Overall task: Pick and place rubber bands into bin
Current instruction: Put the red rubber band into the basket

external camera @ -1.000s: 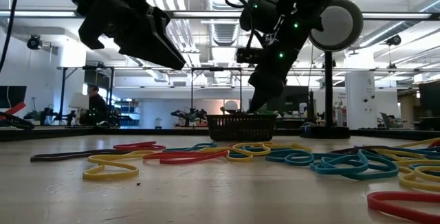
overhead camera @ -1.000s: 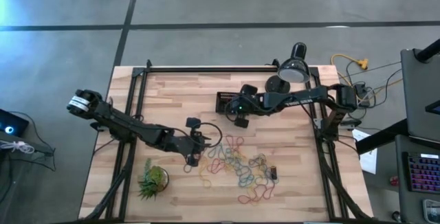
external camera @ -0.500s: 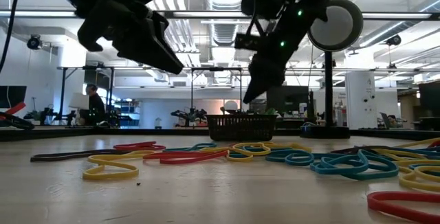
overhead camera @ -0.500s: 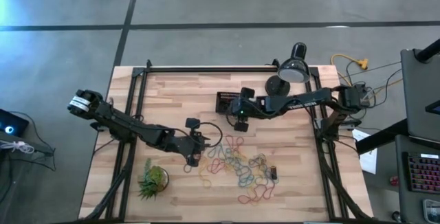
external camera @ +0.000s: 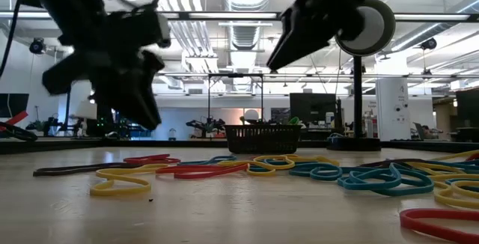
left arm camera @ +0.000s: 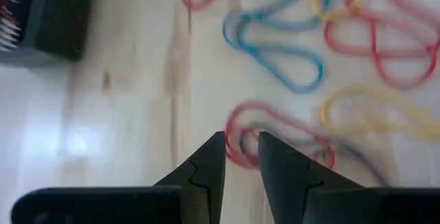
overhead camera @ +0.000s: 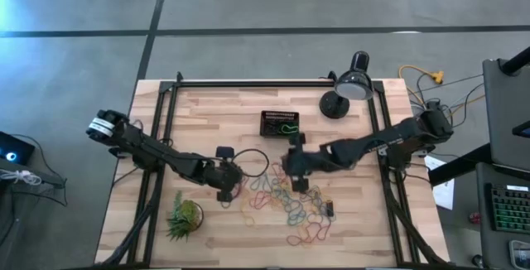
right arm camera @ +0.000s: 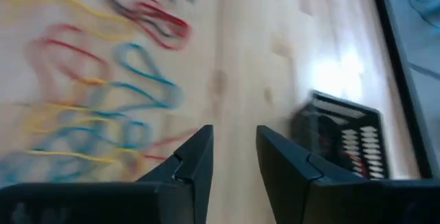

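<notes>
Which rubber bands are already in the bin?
The green band and a red band lying inside the bin; every other band lies loose on the table in front of it.

In the left wrist view the bin (left arm camera: 41,14) is cut off at the picture's edge and the rubber bands (left arm camera: 275,38) are smeared. In the low view both arms are dark blurs cropped at the top. What lies inside the bin is a green band and a red band.

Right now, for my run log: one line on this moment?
left end effector: open above red band | right end effector: open, empty | bin: holds bands
</notes>
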